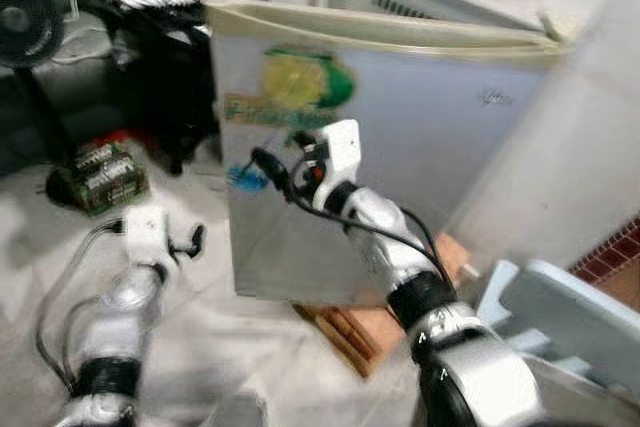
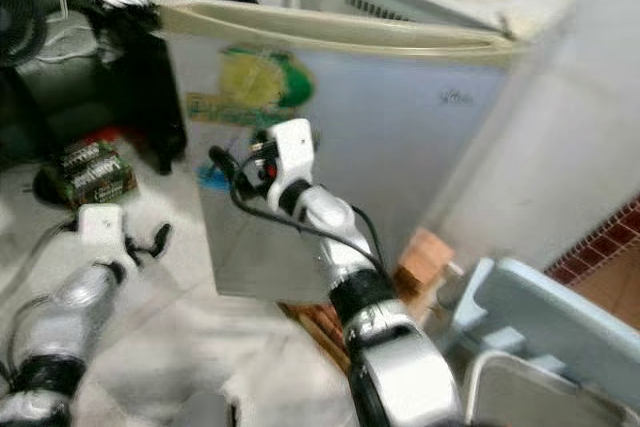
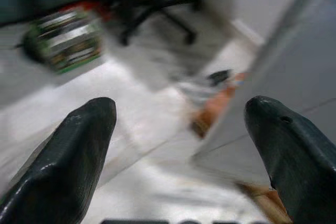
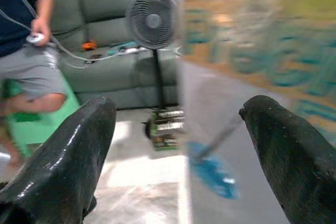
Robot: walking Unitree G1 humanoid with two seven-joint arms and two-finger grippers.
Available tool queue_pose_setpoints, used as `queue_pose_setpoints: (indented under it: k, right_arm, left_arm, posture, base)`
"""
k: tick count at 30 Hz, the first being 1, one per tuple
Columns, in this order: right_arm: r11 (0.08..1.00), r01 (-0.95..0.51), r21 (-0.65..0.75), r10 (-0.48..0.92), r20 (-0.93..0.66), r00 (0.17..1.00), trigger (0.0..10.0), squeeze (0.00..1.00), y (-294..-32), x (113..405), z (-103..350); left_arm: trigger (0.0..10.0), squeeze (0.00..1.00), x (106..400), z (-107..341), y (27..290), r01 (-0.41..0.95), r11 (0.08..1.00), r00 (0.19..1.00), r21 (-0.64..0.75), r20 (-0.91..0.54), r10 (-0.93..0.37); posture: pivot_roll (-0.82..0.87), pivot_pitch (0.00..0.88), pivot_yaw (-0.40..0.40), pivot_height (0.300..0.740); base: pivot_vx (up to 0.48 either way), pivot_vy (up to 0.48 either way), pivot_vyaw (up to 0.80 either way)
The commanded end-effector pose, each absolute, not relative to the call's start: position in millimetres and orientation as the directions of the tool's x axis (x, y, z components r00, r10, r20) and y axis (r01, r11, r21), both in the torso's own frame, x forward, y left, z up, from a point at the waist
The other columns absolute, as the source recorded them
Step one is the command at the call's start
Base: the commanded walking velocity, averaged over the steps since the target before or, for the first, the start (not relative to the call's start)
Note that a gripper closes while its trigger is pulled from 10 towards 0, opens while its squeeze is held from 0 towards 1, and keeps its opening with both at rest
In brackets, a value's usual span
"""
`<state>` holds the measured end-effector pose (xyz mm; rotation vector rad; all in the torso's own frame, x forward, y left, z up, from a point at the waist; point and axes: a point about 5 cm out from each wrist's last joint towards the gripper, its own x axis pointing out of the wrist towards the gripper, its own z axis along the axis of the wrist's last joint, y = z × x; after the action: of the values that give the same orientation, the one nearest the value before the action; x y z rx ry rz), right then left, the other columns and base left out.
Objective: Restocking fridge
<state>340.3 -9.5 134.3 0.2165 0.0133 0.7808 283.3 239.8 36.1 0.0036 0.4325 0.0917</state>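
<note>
A small grey fridge (image 1: 420, 137) stands ahead with its door swung out towards me. The door carries a green and yellow sticker (image 1: 300, 82) and a blue mark (image 1: 245, 179). My right gripper (image 1: 280, 159) is raised at the door's left edge, level with the blue mark (image 4: 212, 174), and its fingers are open with nothing between them. My left gripper (image 1: 190, 242) hangs lower, left of the door above the pale floor, also open and empty. The left wrist view looks past its fingers (image 3: 79, 145) at the door's bottom corner. The views are blurred.
A pack of cans (image 1: 100, 177) lies on the floor at left, near a black office chair (image 1: 170, 77) and a standing fan (image 1: 25, 17). Wooden blocks (image 1: 370, 327) sit under the fridge. A pale blue plastic seat (image 1: 570, 317) is at right. A person (image 4: 26, 51) sits by a grey sofa (image 4: 105, 35).
</note>
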Motion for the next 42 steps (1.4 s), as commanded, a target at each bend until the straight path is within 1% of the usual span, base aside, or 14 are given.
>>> queue_pose_setpoints:
  k: [1,10,14,16,17,19,24,27,30,33,35,38,39,42]
  right_arm:
    - [0.656,-0.720,0.226,0.718,0.106,0.688,10.0,0.00,10,336,142]
    - [0.701,-0.673,0.237,0.673,0.091,0.734,10.0,0.00,-1,341,139]
    - [0.746,-0.624,0.231,0.628,0.066,0.775,10.0,0.00,-10,344,136]
    - [0.772,-0.594,0.226,0.596,0.067,0.800,10.0,0.00,-15,345,134]
    - [0.775,-0.590,0.227,0.592,0.064,0.803,10.0,0.00,-16,345,133]
    - [0.803,-0.556,0.212,0.561,0.042,0.827,10.0,0.00,-23,346,130]
    - [0.829,-0.518,0.211,0.527,0.018,0.850,10.0,0.00,-34,348,125]
    - [0.851,-0.482,0.209,0.493,0.000,0.870,10.0,0.00,-46,349,119]
    - [0.862,-0.465,0.202,0.477,-0.010,0.879,10.0,0.00,-51,349,116]
    - [0.871,-0.453,0.192,0.465,-0.020,0.885,10.0,0.00,-56,348,113]
    - [0.882,-0.435,0.181,0.448,-0.033,0.894,10.0,0.00,-64,346,109]
    - [0.884,-0.431,0.179,0.444,-0.036,0.895,10.0,0.00,-65,346,108]
    - [0.890,-0.420,0.178,0.434,-0.043,0.900,10.0,0.00,-70,345,106]
    - [0.901,-0.400,0.170,0.415,-0.063,0.908,10.0,0.00,-77,342,100]
  left_arm:
    - [10.0,0.00,286,33,230,-0.080,0.996,0.890,0.025,-0.448,0.083]
    - [10.0,0.00,287,32,228,-0.087,0.996,0.888,0.013,-0.451,0.083]
    - [10.0,0.00,288,32,224,-0.049,0.999,0.883,-0.006,-0.467,0.040]
    - [10.0,0.00,290,36,219,-0.025,0.999,0.901,-0.039,-0.433,0.006]
    - [10.0,0.00,290,37,219,-0.018,0.999,0.905,-0.033,-0.425,0.002]
    - [10.0,0.00,290,40,215,0.049,0.998,0.920,0.035,-0.390,-0.031]
    - [10.0,0.00,291,44,210,0.075,0.997,0.931,0.010,-0.358,-0.067]
    - [10.0,0.00,291,47,203,0.112,0.993,0.939,-0.040,-0.322,-0.119]
    - [10.0,0.00,291,51,198,0.136,0.990,0.946,-0.046,-0.290,-0.143]
    - [10.0,0.00,290,56,192,0.180,0.983,0.952,-0.036,-0.246,-0.184]
    - [10.0,0.00,288,63,183,0.257,0.966,0.945,-0.004,-0.209,-0.252]
    - [10.0,0.00,286,63,181,0.274,0.962,0.941,0.007,-0.208,-0.267]
    - [10.0,0.00,282,64,178,0.314,0.949,0.932,0.043,-0.206,-0.299]
    - [10.0,0.00,277,65,178,0.340,0.939,0.922,0.057,-0.216,-0.321]
  posture:
    - [0.17,0.000,-0.063,0.740]
    - [0.17,0.000,-0.059,0.740]
    - [0.17,0.000,-0.059,0.740]
    - [0.17,0.000,-0.061,0.740]
    - [0.17,0.000,-0.061,0.740]
    - [0.16,0.000,-0.062,0.740]
    - [0.16,0.000,-0.064,0.740]
    - [0.16,0.000,-0.067,0.740]
    - [0.15,0.000,-0.070,0.740]
    - [0.15,0.000,-0.071,0.740]
    - [0.15,0.000,-0.071,0.740]
    - [0.15,0.000,-0.071,0.740]
    - [0.15,0.000,-0.070,0.740]
    - [0.15,0.000,-0.066,0.740]
  base:
    - [0.000,0.000,0.79]
    - [0.000,0.000,0.07]
    - [0.000,0.000,0.00]
    - [0.000,0.000,0.00]
    - [0.000,0.000,0.00]
    - [0.000,0.262,0.00]
    - [0.000,0.473,-0.35]
    - [0.000,0.480,-0.56]
    - [0.000,0.480,0.00]
    - [0.000,0.480,0.00]
    - [0.000,0.480,0.00]
    - [0.000,0.480,0.00]
    - [0.000,0.480,0.00]
    - [0.000,0.480,-0.34]
